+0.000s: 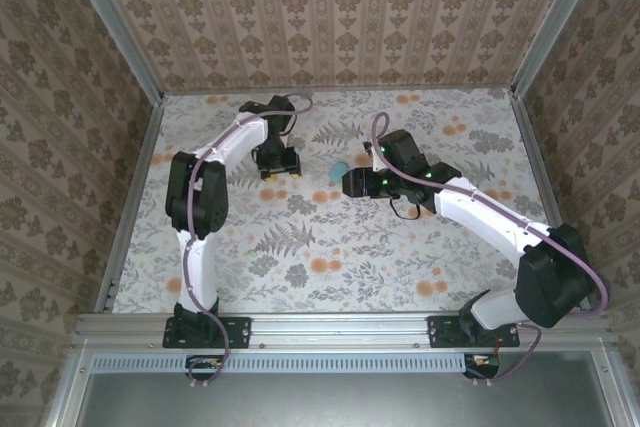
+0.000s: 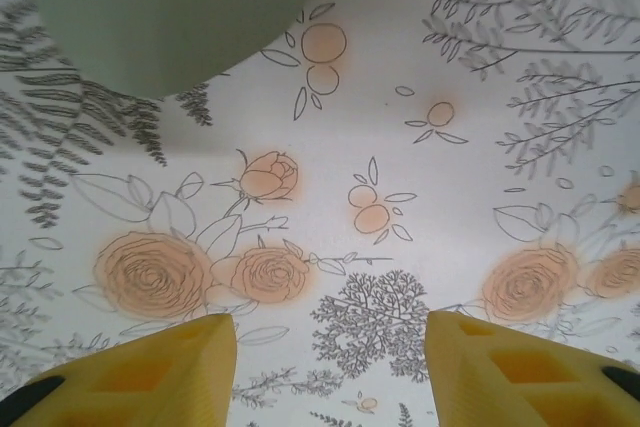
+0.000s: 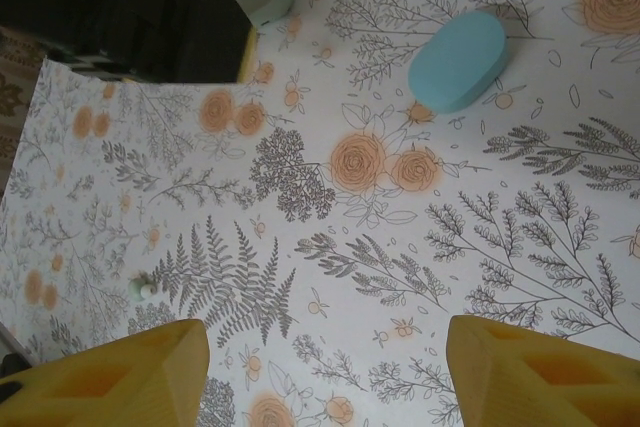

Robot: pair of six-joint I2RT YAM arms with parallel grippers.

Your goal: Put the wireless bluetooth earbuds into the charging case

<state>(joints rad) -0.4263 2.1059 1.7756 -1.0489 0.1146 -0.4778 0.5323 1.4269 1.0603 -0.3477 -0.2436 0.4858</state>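
Top external has the case [image 1: 340, 169] lying on the table [image 1: 330, 247] between my two pincers, nearer the right pincer [image 1: 350, 184]. Both are empty with fingers apart. The left pincer [image 1: 281, 172] sits just beside a mint piece [image 2: 170, 7]. A tiny pale speck [image 3: 140, 288] might be a bud, too small to call. My take: confirm the bud first, drop straight down over it, then pinch softly so it doesn't squirt away.
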